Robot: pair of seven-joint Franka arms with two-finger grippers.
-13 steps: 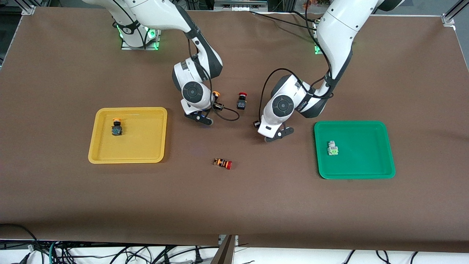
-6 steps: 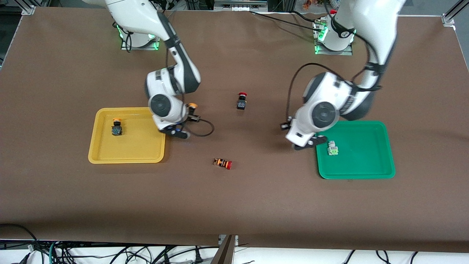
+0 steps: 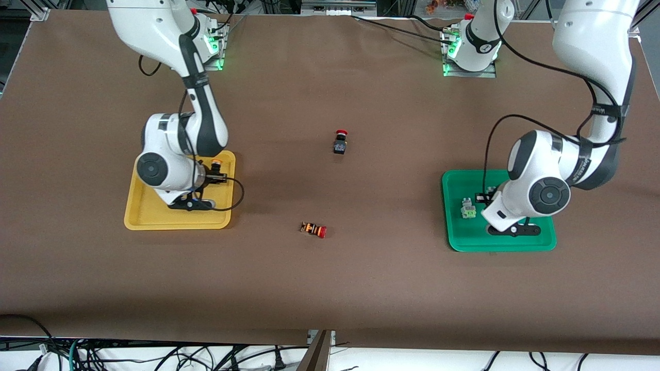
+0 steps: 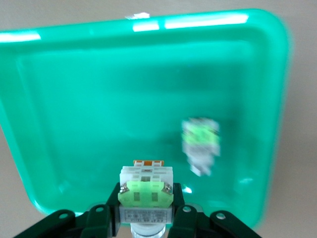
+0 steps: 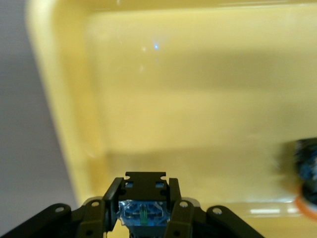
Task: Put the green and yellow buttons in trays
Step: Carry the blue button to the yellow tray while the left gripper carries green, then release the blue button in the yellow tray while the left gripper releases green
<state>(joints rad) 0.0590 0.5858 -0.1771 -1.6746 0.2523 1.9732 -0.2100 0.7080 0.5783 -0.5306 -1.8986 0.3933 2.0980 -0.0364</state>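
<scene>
**Green and yellow deliveries both at the release stage**

Green tray is sitting toward the left arm's end of the table, and serves here as the landmark. The left gripper is hanging over it, its fingers clamped on a green button. A second green button is already lying in that tray, beside the gripper and apart from it.

Well away from the green tray, toward the right arm's end, the yellow tray is lying under the right gripper. That gripper's fingers are clamped on a black-bodied yellow button, whose orange cap is showing beside the wrist in the front view. Another yellow button is resting in the same tray (only partly in frame in the right wrist view).

Between the two trays, two red-capped switches are remaining on the table: a black-bodied one farther from the front camera than the green tray, and an orange-striped one nearer. Neither belongs to the task.

Judgement: both arms are carrying out the final placement step. Each next move is calling for a short descent toward the tray floor, then parting the fingers, keeping the held button apart from the one already lying there.
</scene>
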